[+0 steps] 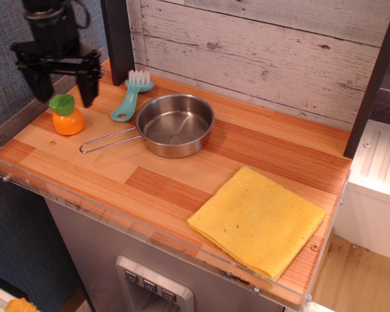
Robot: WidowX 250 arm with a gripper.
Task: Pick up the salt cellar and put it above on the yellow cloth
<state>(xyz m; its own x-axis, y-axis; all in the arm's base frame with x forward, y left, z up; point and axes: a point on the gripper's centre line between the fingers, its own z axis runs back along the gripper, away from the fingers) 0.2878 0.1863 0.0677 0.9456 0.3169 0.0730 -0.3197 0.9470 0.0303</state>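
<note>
The salt cellar [67, 116], a small orange pot with a green cap, stands upright at the far left of the wooden counter. My gripper [62, 95] is black, open and empty. It hangs just above the salt cellar, with one finger on each side of the green cap. The yellow cloth [258, 220] lies flat at the front right of the counter, well away from the gripper.
A steel pan [175, 125] with a long wire handle sits mid-counter, right of the salt cellar. A teal brush [130, 96] lies behind the handle. A clear plastic rim [117, 218] edges the counter's front and right. A whitewashed plank wall stands behind.
</note>
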